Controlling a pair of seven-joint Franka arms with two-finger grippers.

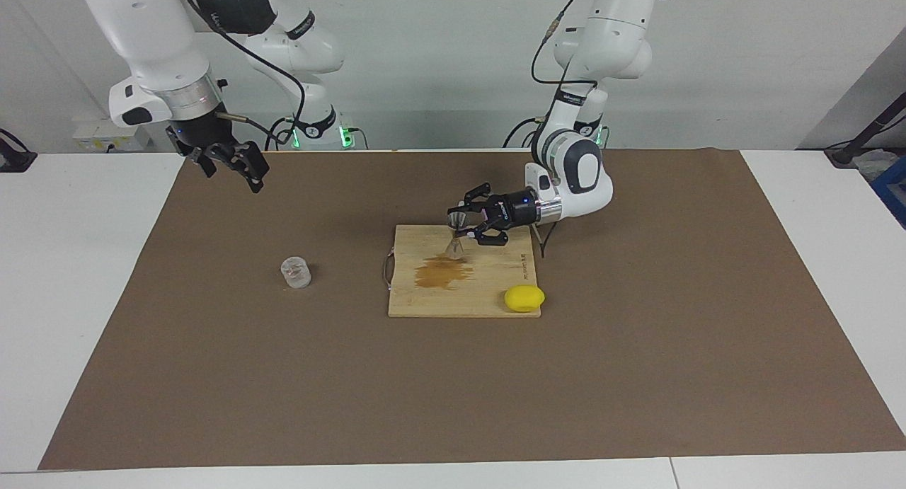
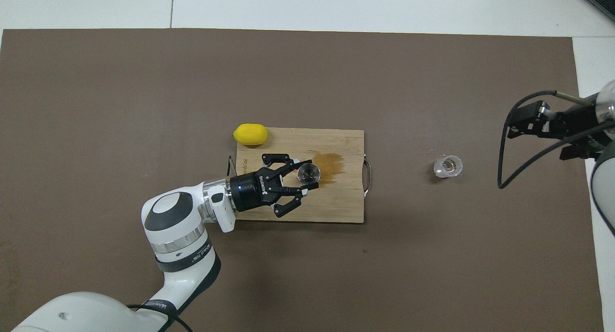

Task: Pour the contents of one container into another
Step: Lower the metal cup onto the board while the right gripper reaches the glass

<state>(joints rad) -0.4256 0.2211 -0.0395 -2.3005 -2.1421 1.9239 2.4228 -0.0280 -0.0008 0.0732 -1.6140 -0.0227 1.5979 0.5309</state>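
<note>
White walls and a white counter (image 1: pixel 85 298) with a big brown mat (image 1: pixel 637 347) spread over most of it, that's the setup from the facing view. A wooden cutting board (image 1: pixel 488 291) sits mid-mat with a brownish stain (image 1: pixel 442 272) on it and a lemon (image 1: pixel 524 298) on the corner toward the left arm's end, on the edge farther from the robots. The left pincer (image 1: pixel 461 223) comes in sideways over the board and is pinching the steel jigger (image 1: pixel 456 236) near its top cone. The jigger is upright, and its bottom is over by the stain, though I can't tell if it's actually touching the board. The clear cup (image 1: pixel 296 272) stands on the mat by itself, well apart from the board, toward the right arm's end. The right pincer (image 1: pixel 230 165) hangs in the air over the mat's edge by that arm's base, fingers spread, nothing in it.

From the overhead view, same story. The left pincer (image 2: pixel 302 178) has its fingertips either side of the jigger (image 2: pixel 308 172), whose open mouth faces up, over the edge of the stain (image 2: pixel 331 166). The lemon (image 2: pixel 250 134) is at the board (image 2: pixel 336 202) corner. The cup (image 2: pixel 448 166) sits on the mat (image 2: pixel 144 82) past the board's metal handle (image 2: pixel 367 178). The right pincer (image 2: pixel 521 125) pokes in at the frame edge, well apart from the cup.
</note>
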